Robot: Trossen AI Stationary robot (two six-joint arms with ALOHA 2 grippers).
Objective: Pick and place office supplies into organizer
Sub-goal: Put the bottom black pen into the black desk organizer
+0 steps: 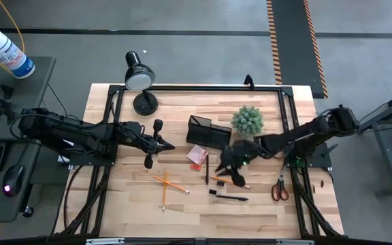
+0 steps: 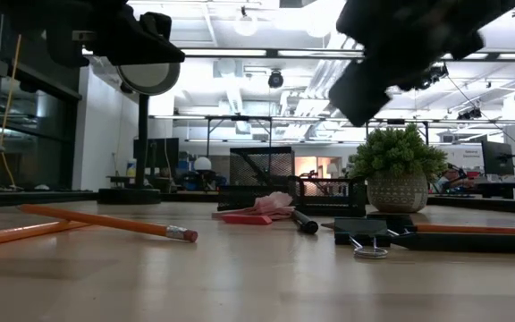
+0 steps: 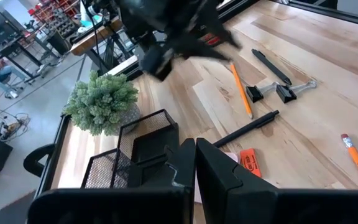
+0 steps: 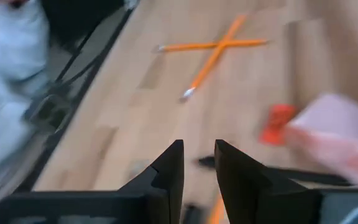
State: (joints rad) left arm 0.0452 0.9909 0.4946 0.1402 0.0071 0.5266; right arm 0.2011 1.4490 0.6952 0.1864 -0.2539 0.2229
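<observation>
The black mesh organizer [image 1: 206, 132] stands at the table's middle, with nothing in it that I can see. A pink sticky-note pad [image 1: 197, 155] lies just in front of it. Two crossed pencils [image 1: 168, 184], two black pens [image 1: 207, 169] [image 1: 230, 198], a third pencil [image 1: 222, 180], binder clips [image 3: 253, 93] and red-handled scissors [image 1: 280, 189] lie flat on the wood. My right gripper [image 1: 229, 165] hovers above the pens right of the pad, open, with nothing between its fingers [image 4: 199, 163]. My left gripper [image 1: 167, 145] waits left of the organizer, shut and empty [image 3: 195, 155].
A green spiky plant [image 1: 248, 120] in a pot stands right of the organizer, close behind my right arm. A black desk lamp [image 1: 140, 79] stands at the far left. A black frame [image 1: 288, 112] borders the work area. Bare wood lies toward the near edge.
</observation>
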